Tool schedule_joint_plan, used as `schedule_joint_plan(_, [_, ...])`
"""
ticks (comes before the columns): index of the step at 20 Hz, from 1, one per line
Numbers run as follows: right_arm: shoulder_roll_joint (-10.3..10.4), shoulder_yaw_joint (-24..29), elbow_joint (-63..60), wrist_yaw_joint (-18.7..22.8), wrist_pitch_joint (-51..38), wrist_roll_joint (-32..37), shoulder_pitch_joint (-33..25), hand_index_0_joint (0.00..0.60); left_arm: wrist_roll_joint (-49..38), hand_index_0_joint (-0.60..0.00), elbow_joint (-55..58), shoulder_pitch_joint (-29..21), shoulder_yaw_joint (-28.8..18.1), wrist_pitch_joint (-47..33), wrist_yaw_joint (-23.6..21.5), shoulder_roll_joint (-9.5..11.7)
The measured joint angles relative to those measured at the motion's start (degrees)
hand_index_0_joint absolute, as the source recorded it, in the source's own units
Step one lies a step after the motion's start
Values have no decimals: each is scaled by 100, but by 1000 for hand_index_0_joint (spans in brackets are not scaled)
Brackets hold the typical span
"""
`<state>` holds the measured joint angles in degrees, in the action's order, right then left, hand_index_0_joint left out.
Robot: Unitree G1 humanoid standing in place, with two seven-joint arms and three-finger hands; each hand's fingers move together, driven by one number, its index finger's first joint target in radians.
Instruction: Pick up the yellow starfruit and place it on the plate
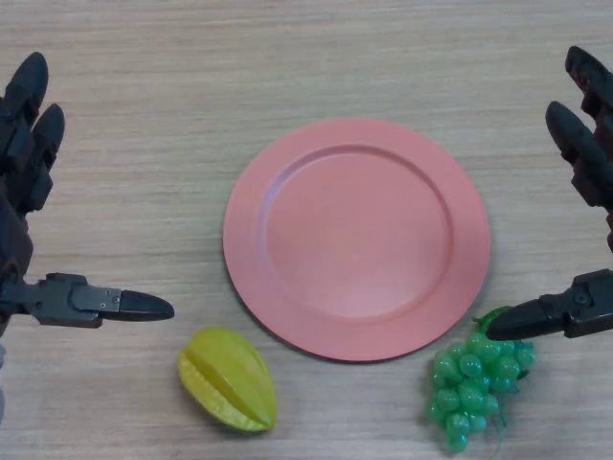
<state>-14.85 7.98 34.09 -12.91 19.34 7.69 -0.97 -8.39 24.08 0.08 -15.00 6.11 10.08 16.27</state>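
The yellow starfruit (pixel 227 379) lies on the wooden table, near the front edge, just left of and below the pink plate (pixel 356 238). The plate sits in the middle of the table with nothing on it. My left hand (pixel 21 172) is at the left edge, open, fingers straight and thumb pointing right just above and left of the starfruit, apart from it. My right hand (pixel 586 163) is at the right edge, open and holding nothing, its thumb reaching toward the plate's lower right rim.
A bunch of green grapes (pixel 474 379) lies on the table at the plate's lower right, right under my right thumb tip. The wooden table top (pixel 287 57) stretches beyond the plate.
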Motion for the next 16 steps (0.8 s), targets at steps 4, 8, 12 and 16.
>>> schedule_joint_plan(4, [-3,0,-40,-1,0,-1,-81,0,0,0,-85,17,0,0,73,0])
schedule_joint_plan(8, [-4,-5,-236,-2,0,-2,-112,0,0,0,-188,14,-1,0,72,1])
schedule_joint_plan(12, [-3,-12,-272,-1,0,-1,-130,0,296,0,-165,286,121,-156,67,-181])
schedule_joint_plan(16, [-4,-73,-444,1,-2,-1,-189,0,1280,0,83,769,756,-166,104,-369])
